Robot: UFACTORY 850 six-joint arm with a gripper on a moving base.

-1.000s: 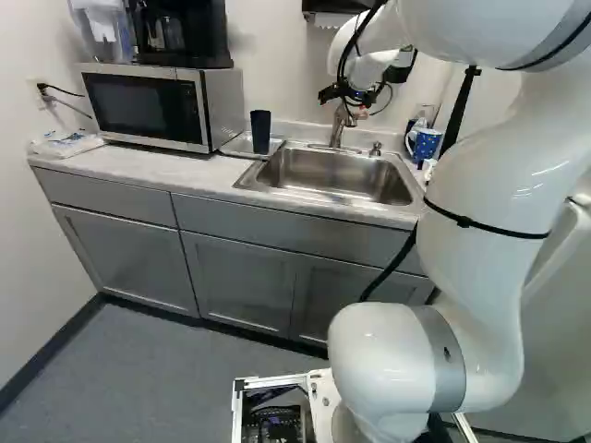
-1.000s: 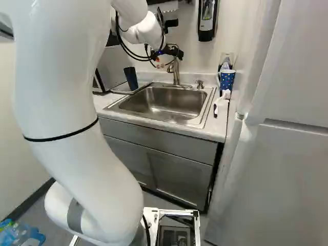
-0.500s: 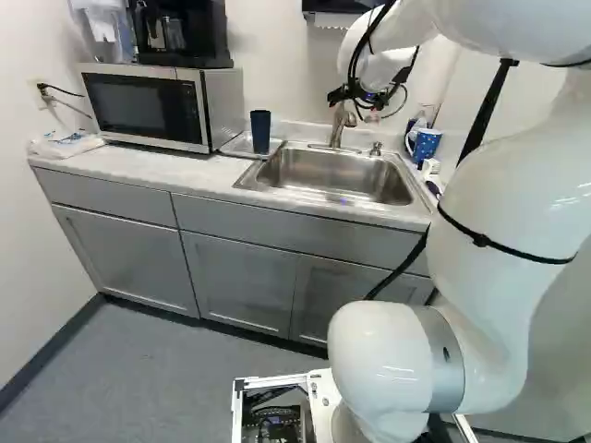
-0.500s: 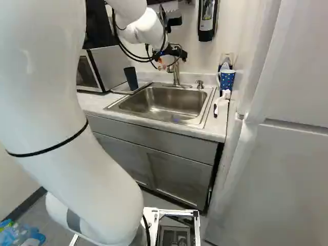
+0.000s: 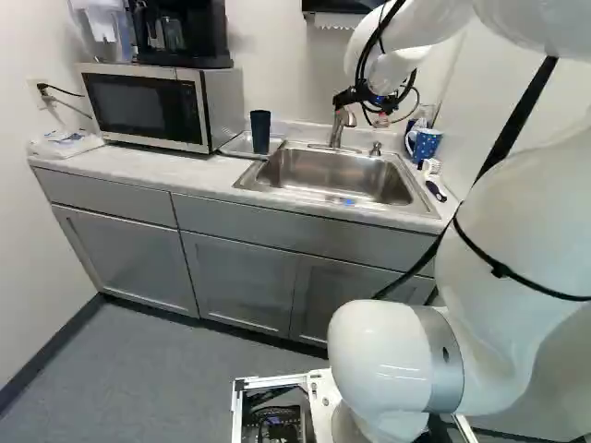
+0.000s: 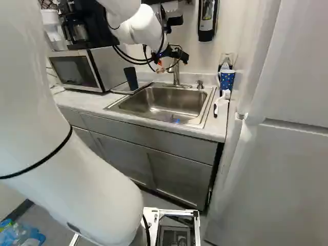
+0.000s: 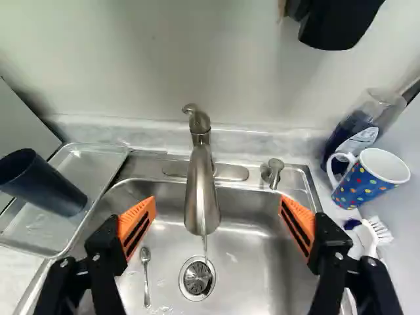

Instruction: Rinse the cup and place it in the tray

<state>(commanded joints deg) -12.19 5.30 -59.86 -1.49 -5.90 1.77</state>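
In the right base view my gripper (image 6: 179, 55) is up at the faucet (image 6: 176, 74), behind the sink (image 6: 177, 120). Seen from the wrist, the gripper (image 7: 216, 226) stands wide open, its orange pads (image 7: 136, 226) on either side of the spout (image 7: 201, 203) and touching nothing visible. A thin line like running water drops from the spout to the drain. The dark cup (image 5: 260, 132) stands in the metal tray (image 7: 98, 154), left of the sink. A blue dotted mug (image 7: 369, 180) sits on the counter at the sink's other side.
A spoon (image 7: 146, 275) lies in the sink. Beside the mug are a soap bottle (image 7: 357, 134) and a brush (image 7: 379, 231). The microwave (image 5: 148, 106) is left of the tray; a black dispenser (image 7: 338, 23) hangs on the wall above.
My arm has shifted against its lowest joint, and the gripper has moved a little to the right in both base views. A blue spot now shows on the sink's front side. Cup and tray are unmoved.
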